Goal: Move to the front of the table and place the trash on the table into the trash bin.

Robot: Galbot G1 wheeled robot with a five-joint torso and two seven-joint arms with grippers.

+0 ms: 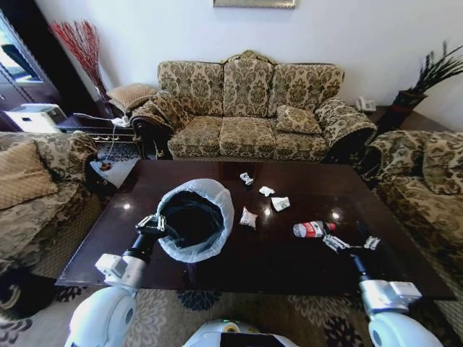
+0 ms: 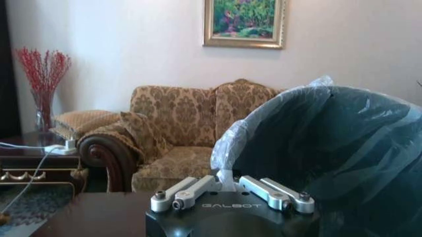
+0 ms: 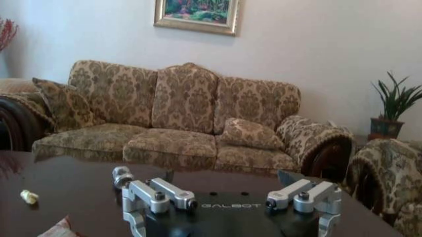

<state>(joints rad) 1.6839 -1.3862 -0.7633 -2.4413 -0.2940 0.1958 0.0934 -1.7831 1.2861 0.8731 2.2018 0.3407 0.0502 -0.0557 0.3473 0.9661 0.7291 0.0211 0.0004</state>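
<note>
- Left pincer (image 1: 152, 224): positioned over the near left part of the table (image 1: 217, 271), at the left rim of the trash bin (image 1: 194, 219). In the left wrist view the fingers (image 2: 191, 191) are drawn together on a fold of the bin's pale plastic liner (image 2: 228, 148).
- Trash bin: black, with the grey-white bag folded over its rim. It is tilted, its mouth turned up and toward the robot, above the left half of the table. Whether its base touches the table top cannot be told.
- Right pincer (image 1: 351, 243): over the near right part of the table, fingers spread wide with nothing between them. The right wrist view shows the two finger pairs (image 3: 158, 193) well apart.
- Plastic bottle (image 1: 313, 229): clear, red label, lying on its side on the table just beside the right pincer, on its left. Contact between the two cannot be told.
- Wrapper (image 1: 248, 217): small, whitish, on the table just right of the bin.
- Crumpled white paper (image 1: 280, 204): on the table, beyond the wrapper and to its right.
- Second paper scrap (image 1: 266, 191): near the first, slightly farther back.
- Third scrap (image 1: 247, 178): farthest of the group, toward the table's far edge.
- Table: glossy dark brown top, reflections visible on the surface.
- Three-seat patterned sofa (image 1: 249, 112): behind the table, against the wall, with a loose cushion (image 1: 297, 120) on its right seat.
- Armchairs: one at the left (image 1: 36, 188), one at the right (image 1: 427, 181) of the table.
</note>
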